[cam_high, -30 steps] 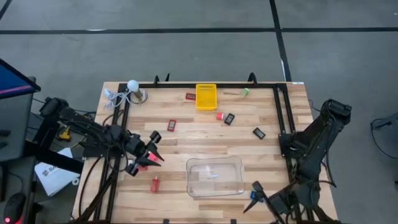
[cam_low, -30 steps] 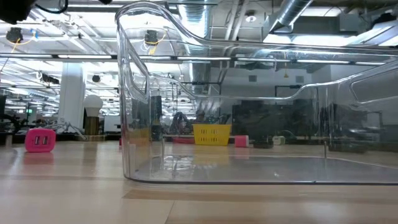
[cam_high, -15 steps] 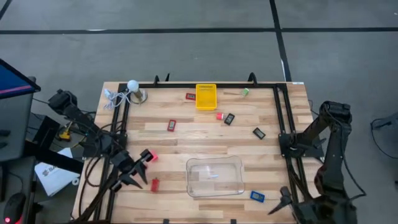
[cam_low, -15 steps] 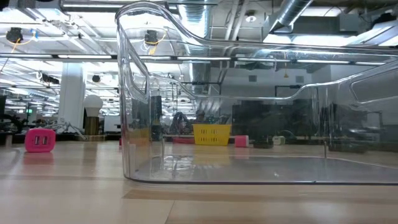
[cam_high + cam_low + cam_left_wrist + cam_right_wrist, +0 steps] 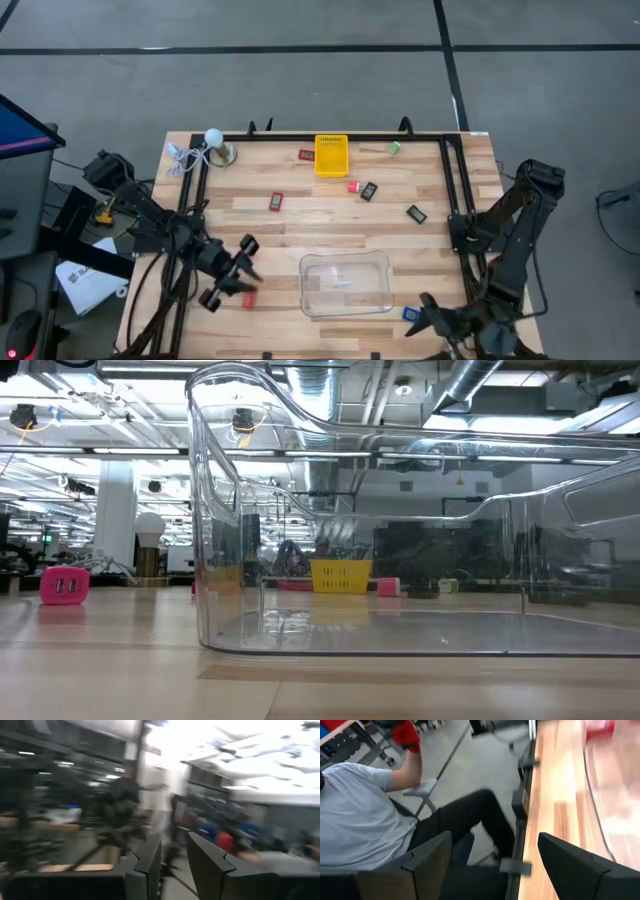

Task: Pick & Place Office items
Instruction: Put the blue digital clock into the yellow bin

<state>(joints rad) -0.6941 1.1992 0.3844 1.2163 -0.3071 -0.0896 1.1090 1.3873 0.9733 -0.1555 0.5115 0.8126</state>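
On the wooden tabletop [image 5: 330, 215] a clear plastic tray [image 5: 345, 284] sits near the front edge, and a yellow basket [image 5: 332, 155] stands at the far side.

The office items lie scattered. A red block [image 5: 276, 201] rests midway between basket and tray. Another red piece [image 5: 306, 155] sits just left of the basket. A small red piece [image 5: 353, 186] and a black one [image 5: 369, 191] lie side by side below the basket. Another black piece [image 5: 416, 213] lies farther right, and a green piece [image 5: 394, 147] sits near the far edge. A blue piece [image 5: 409, 314] lies just right of the tray's front corner.

The left tool [image 5: 232, 278] hangs over the tabletop left of the tray, its fingers only narrowly apart with nothing visible between them. A red piece [image 5: 248, 299] lies on the table well below its tips; they do not touch it.

The right tool [image 5: 432, 318] is at the front right corner high above the table, its fingers [image 5: 427, 857] spread wide and released, holding nothing. Its wrist view shows a seated person [image 5: 365, 815] beyond the tabletop edge.
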